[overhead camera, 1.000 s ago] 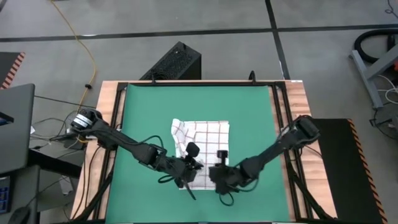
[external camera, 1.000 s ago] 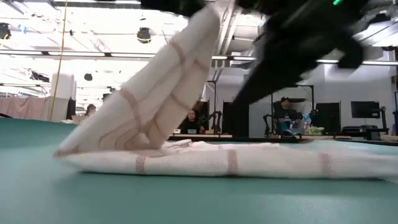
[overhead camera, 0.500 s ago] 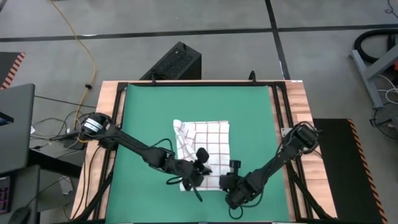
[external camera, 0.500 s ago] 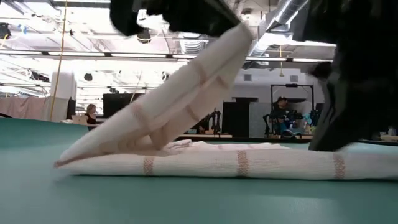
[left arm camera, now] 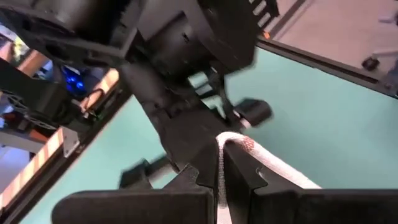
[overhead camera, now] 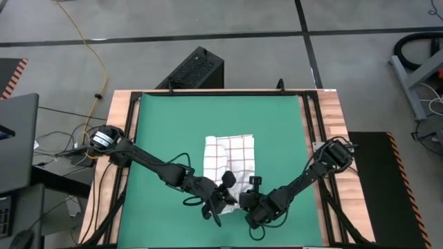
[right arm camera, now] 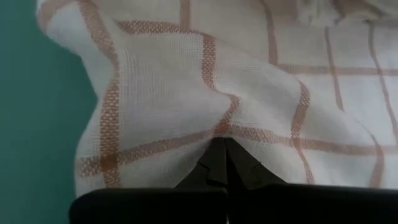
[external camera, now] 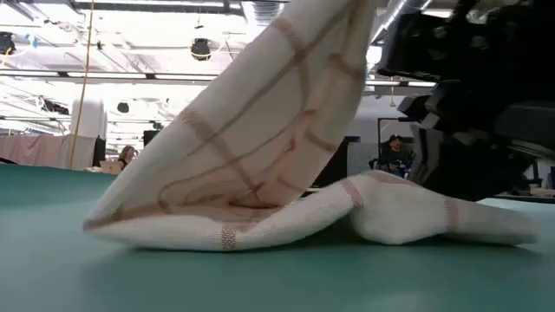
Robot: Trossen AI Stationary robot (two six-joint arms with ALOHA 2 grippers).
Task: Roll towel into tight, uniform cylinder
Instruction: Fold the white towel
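The white checked towel (overhead camera: 230, 153) lies on the green mat (overhead camera: 159, 138), its far part flat and its near part gathered up. My left gripper (overhead camera: 227, 188) is shut on the towel's near edge, left of my right gripper (overhead camera: 248, 199), which is also shut on the cloth. In the low view the towel's left part (external camera: 260, 130) rises in a slant out of the picture's top. Its right part (external camera: 408, 212) lies bunched on the mat in front of my dark right gripper (external camera: 468, 95). My left gripper pinches an edge of the towel (left arm camera: 231, 144) between its two fingers. The held cloth rises off the mat in a fairly taut slant, and its lower end (external camera: 130, 221) stays on the mat. My right gripper pinches a pucker of the towel (right arm camera: 217, 134) between its two fingertips, near the towel's near edge. Creases run out from the fingertips. The cloth there lies bunched on the mat.
Black rails (overhead camera: 310, 124) frame the mat on the wooden table (overhead camera: 332, 111). A black box (overhead camera: 197, 69) stands on the floor beyond the far edge. People sit in the room behind (external camera: 397, 156). Bare mat lies left, right and beyond the towel.
My left gripper has gone toward the table's right and near edge with the towel's left part, which is lifted and drawn over toward the right, so the towel is narrower. My right gripper has dropped toward the near edge, and the cloth there has bunched up.
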